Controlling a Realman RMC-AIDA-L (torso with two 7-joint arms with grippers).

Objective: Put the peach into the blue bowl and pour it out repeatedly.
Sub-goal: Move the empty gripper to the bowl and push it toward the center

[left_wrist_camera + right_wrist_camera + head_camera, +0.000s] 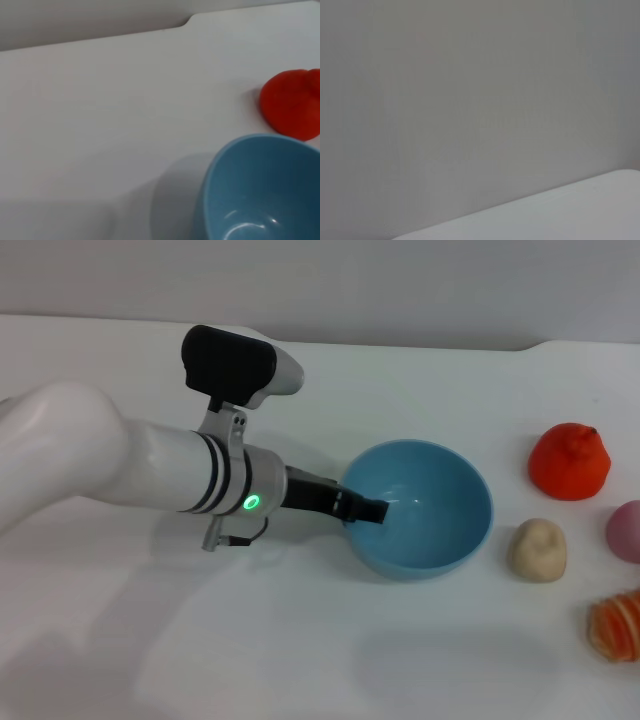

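Left gripper (366, 511) sits at the near-left rim of the blue bowl (430, 530), centre of the head view; its dark fingers are only starting to close over the rim, one finger inside the wall. Bowl stands upright, its opening turned up, and it is empty. The peach (626, 531) lies on the white table (300, 640) at the right edge of the frame, partly cut off, well apart from the bowl. Right gripper is not in view; its wrist camera shows only a grey wall and a table corner. Risks, as I judge them: the rim grip would be thin and the plastic glossy, so the bowl could slip or swing if it is moved quickly; set down while tilted, it could rock and settle off-place. The peach is round and could roll off the right side if nudged. Surroundings: a beige potato-like lump (538, 549) lies just right of the bowl, between it and the peach, directly on the line a reach would take. An orange-red pointed fruit (569, 461) sits at upper right, also visible beyond the bowl rim in the left wrist view. A striped orange piece (617, 625) is at lower right.
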